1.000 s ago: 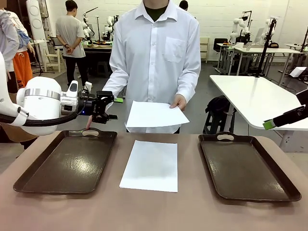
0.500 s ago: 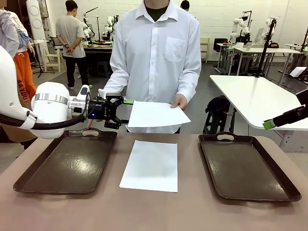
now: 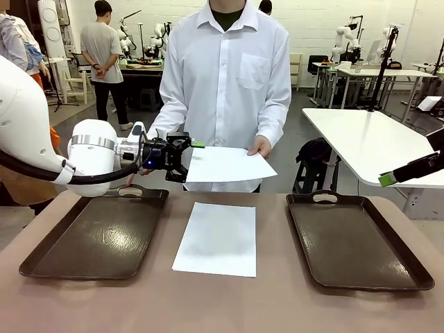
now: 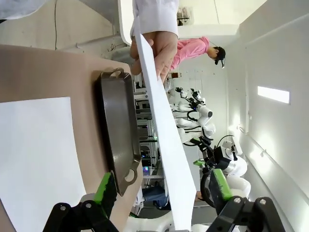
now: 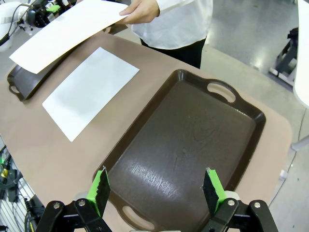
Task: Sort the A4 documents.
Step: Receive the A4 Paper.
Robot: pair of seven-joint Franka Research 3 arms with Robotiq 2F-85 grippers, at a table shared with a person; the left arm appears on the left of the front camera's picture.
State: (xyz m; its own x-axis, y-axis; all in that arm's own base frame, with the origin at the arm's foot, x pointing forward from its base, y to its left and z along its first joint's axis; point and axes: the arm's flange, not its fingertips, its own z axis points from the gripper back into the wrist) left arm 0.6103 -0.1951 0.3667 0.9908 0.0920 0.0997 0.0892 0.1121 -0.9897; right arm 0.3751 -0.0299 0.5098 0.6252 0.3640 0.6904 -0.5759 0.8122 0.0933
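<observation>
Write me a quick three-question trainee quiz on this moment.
1. True or false: the left gripper is shut on the held sheet.
2. Where does the second sheet lie? A) on the table between the left tray and the right tray; B) in the left tray; C) in the right tray.
3. Fill in: the right gripper hangs ___ above the right tray.
Key: 1 false, its jaws stand open around the sheet's edge; 2 A; 3 open.
</observation>
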